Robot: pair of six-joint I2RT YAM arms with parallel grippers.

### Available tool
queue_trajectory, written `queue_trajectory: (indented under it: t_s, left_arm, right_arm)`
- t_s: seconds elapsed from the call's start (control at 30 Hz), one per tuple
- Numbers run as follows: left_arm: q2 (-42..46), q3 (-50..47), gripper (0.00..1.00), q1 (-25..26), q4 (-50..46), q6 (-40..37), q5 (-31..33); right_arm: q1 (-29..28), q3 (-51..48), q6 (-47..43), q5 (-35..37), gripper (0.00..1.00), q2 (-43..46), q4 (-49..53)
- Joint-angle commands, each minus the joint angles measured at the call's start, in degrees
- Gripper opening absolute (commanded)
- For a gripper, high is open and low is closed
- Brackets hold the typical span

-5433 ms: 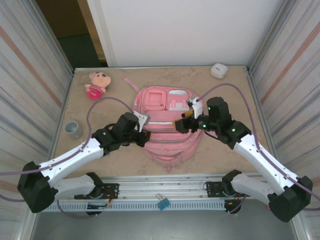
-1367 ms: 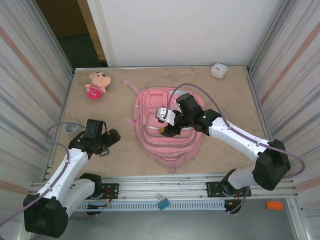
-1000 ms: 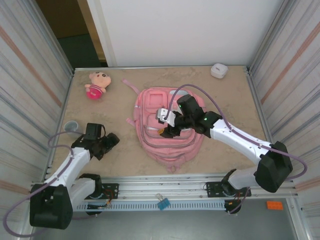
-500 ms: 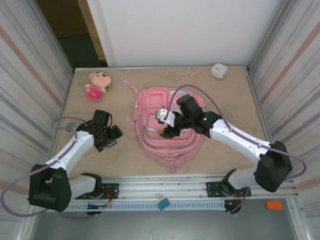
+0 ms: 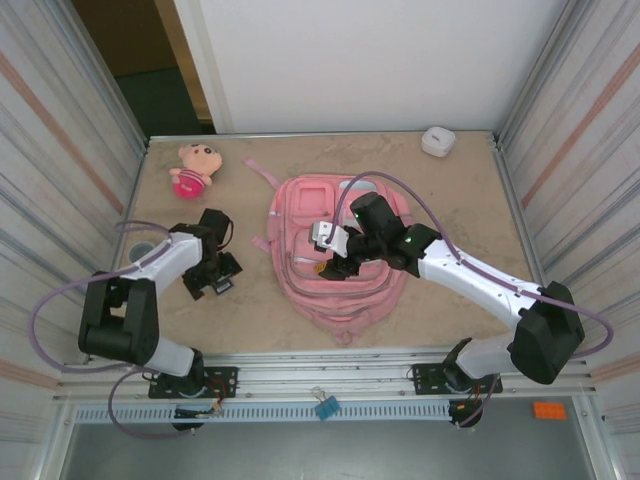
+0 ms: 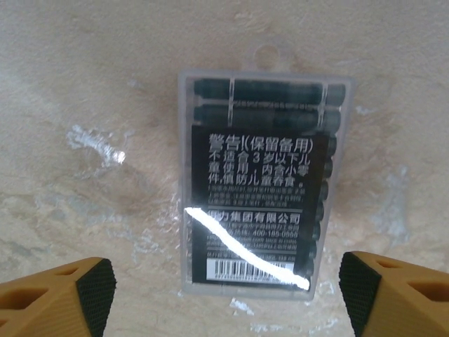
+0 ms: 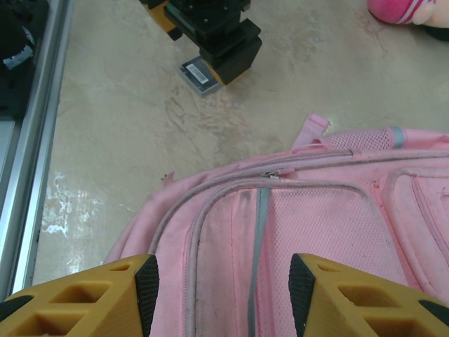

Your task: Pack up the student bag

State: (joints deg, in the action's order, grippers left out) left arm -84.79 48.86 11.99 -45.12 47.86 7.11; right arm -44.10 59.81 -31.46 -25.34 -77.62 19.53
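My left hand (image 6: 228, 284) hangs wide over the flat cartridge box (image 6: 256, 182); I fear fingers skidding off its slick edges.

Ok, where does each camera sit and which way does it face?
Top external: above and behind the bases, looking down on the beige table; both arms show.
Left wrist: on the left gripper, straight down at a clear plastic case of dark cartridges; orange fingertips below.
Right wrist: on the right gripper, over the large pink fabric backpack, facing the left gripper; fingertips below.
Wrist views share the case.
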Motion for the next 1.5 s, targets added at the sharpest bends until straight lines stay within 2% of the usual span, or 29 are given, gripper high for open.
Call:
queue_trajectory:
  t_s: [0.0, 0.17, 0.4, 0.57, 0.73, 0.9, 1.0, 1.1, 1.2, 1.33, 1.4, 1.47]
  left_arm:
    - [-2.22, 1.43, 0.82, 0.14, 0.08, -0.16, 1.72]
    - [-6.13, 2.5, 0.79, 0.84, 1.46, -0.29, 1.4]
    - [-9.14, 2.55, 0.62, 1.23, 3.63, 0.34, 0.08]
    - [-7.61, 2.34, 0.52, 1.66, 3.19, 1.21, -0.01]
    - [-1.83, 2.62, 0.49, 4.22, 1.41, 1.87, -0.45]
    - [5.46, 4.62, 0.49, 9.47, 0.49, -0.23, 0.32]
    - [9.51, 4.73, 0.46, 14.31, 3.9, -6.41, 3.03]
    - [12.59, 3.25, 0.44, 18.58, 11.7, -16.9, 3.11]
    - [14.53, 1.69, 0.43, 21.04, 20.88, -29.82, -1.56]
    - [15.49, 0.49, 0.43, 22.06, 30.82, -47.02, -12.12]
    - [14.99, -0.53, 0.45, 22.29, 35.42, -52.4, -14.9]
    - [13.73, -0.88, 0.47, 22.24, 38.0, -53.09, -13.31]
  right_arm:
    - [-0.52, -0.26, 1.13, 0.06, 0.53, 0.68, 0.87]
    - [-0.62, 0.05, 1.0, -0.03, 0.53, 0.36, 1.04]
    - [-0.6, -0.4, 0.71, 0.46, 0.53, 0.9, 1.57]
    - [-0.51, -0.78, 1.49, 0.01, 0.53, 1.79, 0.84]
    - [1.43, -1.57, 8.74, -2.96, 0.55, 2.82, -3.38]
    - [3.88, -2.18, 19.66, -6.02, 0.56, 3.36, -7.14]
    - [6.57, -1.57, 29.28, -5.97, 0.6, 3.19, -7.52]
    - [11.56, 0.7, 40.18, -8.29, 0.63, 1.94, -5.44]
    - [16.32, 2.23, 50.51, -11.84, 0.62, 1.04, -3.71]
    - [20.15, 2.63, 59.08, -15.63, 0.62, 1.16, -1.32]
    - [20.43, 2.85, 60.6, -16.07, 0.62, 1.17, 1.05]
    - [20.3, 2.5, 61.23, -14.89, 0.62, 1.15, 3.11]
